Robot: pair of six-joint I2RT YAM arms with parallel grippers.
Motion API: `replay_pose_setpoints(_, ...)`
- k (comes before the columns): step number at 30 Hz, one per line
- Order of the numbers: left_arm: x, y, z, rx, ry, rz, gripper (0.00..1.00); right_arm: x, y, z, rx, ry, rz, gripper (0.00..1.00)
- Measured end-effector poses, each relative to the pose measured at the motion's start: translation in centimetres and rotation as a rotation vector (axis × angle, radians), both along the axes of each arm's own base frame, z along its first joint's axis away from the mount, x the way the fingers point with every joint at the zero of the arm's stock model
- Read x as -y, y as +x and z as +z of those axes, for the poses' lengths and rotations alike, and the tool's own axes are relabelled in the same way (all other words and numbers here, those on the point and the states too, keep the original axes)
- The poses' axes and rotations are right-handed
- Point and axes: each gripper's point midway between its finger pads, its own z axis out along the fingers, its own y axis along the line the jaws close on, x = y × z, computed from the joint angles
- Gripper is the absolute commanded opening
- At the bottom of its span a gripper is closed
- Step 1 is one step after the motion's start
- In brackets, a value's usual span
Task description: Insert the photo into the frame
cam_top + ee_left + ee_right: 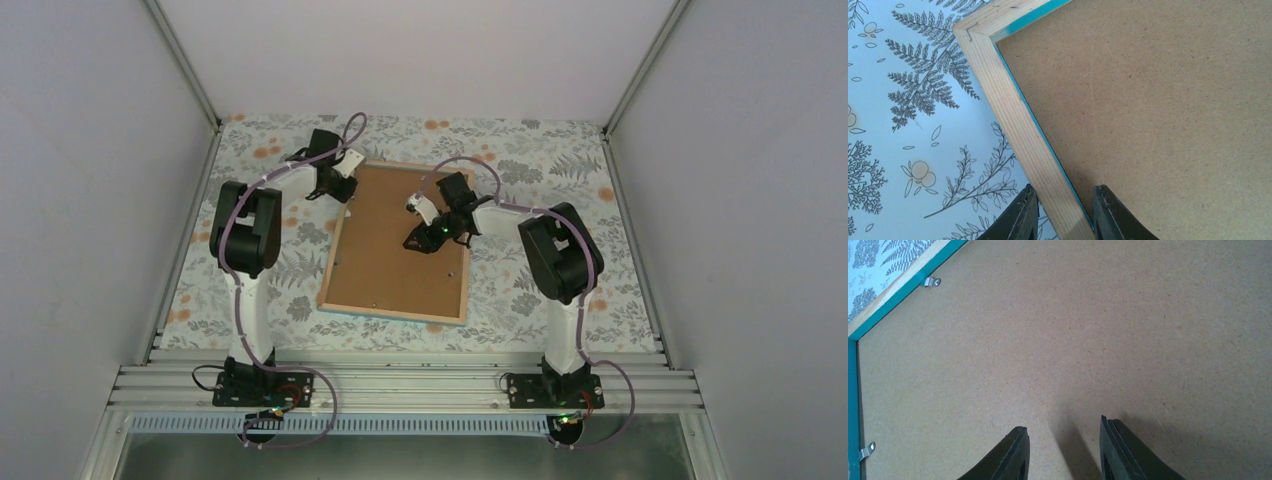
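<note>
Brown backing board (385,260) fills the frame (390,314), which lies face down near the middle of the worktop (560,180), pale wood back up and a thin teal lip along its inner edge. The photo shows in no view. It may lie under the board, but nothing confirms that.

The left end effector (1064,192) sits at the frame's far-left corner, jaws apart astride the wooden rail, one finger over the cloth and one over the board. I cannot tell whether they pinch the rail or only bracket it. The right end effector (1063,423) hangs open just above the board, nothing between its fingers.

As I read it, the step in hand concerns the board, with the left arm steadying the frame. If the photo is not yet in, the next move calls for a fingertip under a board edge, with the small metal tabs (930,282) on the rail turned clear first. The board sits tight against the rails, leaving little gap. Open cloth lies right of the frame and on its near side. The left arm crowds the left rail, and the enclosure walls (90,220) close both sides.
</note>
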Motion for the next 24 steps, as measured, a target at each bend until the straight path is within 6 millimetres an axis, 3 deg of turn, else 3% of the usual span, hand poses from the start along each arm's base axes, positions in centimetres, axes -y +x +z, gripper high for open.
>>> replay_pose_setpoints(8, -0.5, -1.8, -0.1, -0.011, 0.039, -0.025, 0.32, 0.3, -1.7, -0.1, -0.031, 0.016, 0.022, 0.38)
replay_pose_setpoints(15, -0.9, -2.5, 0.0, -0.034, 0.042, -0.028, 0.44, 0.6, -2.4, 0.4, -0.047, 0.004, 0.030, 0.40)
replay_pose_setpoints(22, -1.4, -2.7, -0.1, -0.059, 0.064, -0.015, 0.46, 1.3, -2.3, 0.5, -0.044, -0.047, 0.005, 0.39)
replay_pose_setpoints(24, -1.5, -2.7, -0.2, -0.062, 0.069, -0.015, 0.43, 1.5, -2.1, 0.4, -0.040, -0.055, -0.002, 0.39)
